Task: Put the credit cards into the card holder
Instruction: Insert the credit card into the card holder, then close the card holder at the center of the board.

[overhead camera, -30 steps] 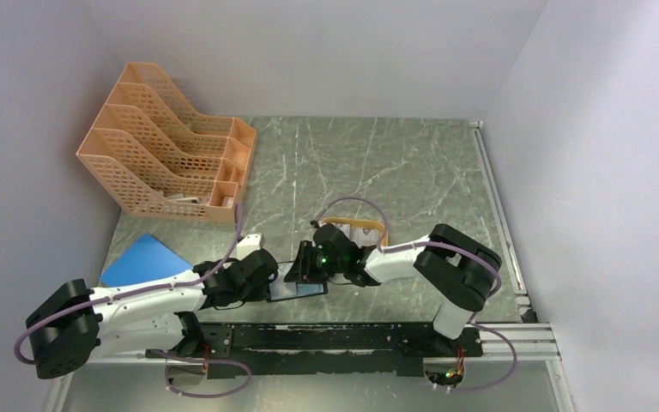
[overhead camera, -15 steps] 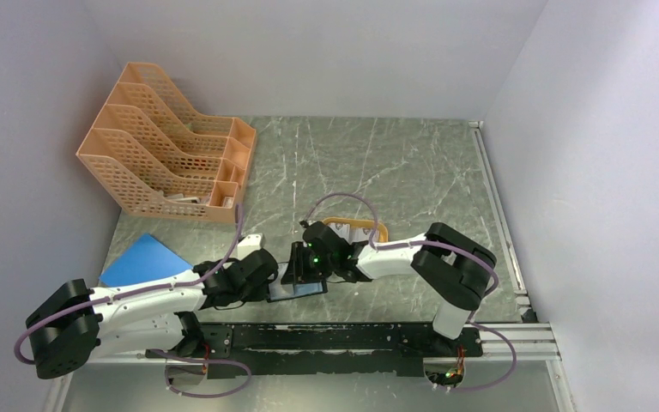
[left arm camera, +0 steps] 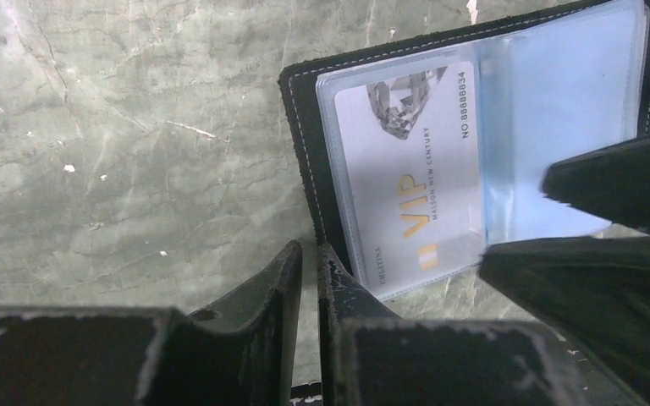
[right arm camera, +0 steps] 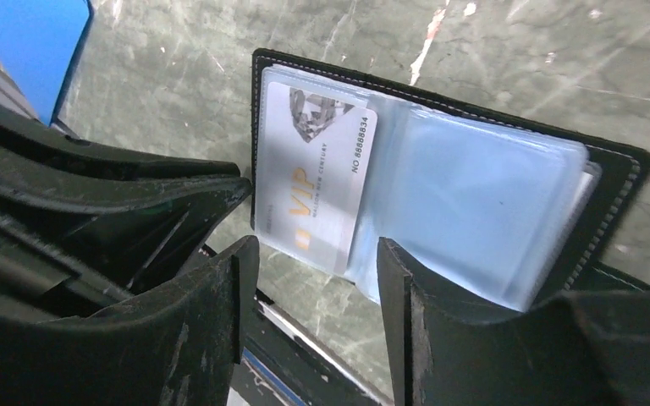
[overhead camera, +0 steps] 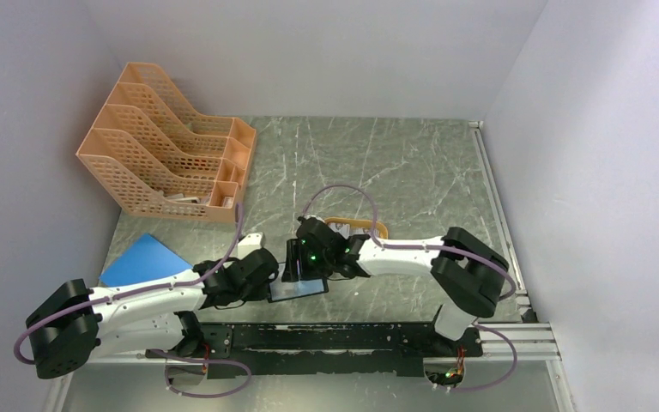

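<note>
The black card holder lies open on the table near the front edge, clear pockets up; it also shows in the right wrist view and the top view. One pale credit card printed "VIP" lies at its left pocket, also in the right wrist view; I cannot tell how deep it sits. My left gripper is shut, its tips at the holder's near left corner with bare table in the thin gap. My right gripper is open and empty, just above the holder's near edge. Other cards are hidden.
An orange oval tray sits just behind the right arm. An orange file rack stands at the back left. A flat blue sheet lies behind the left arm. A black rail runs along the near edge.
My right gripper has opened wider, over the open card holder. The left arm and the holder have stayed put.
</note>
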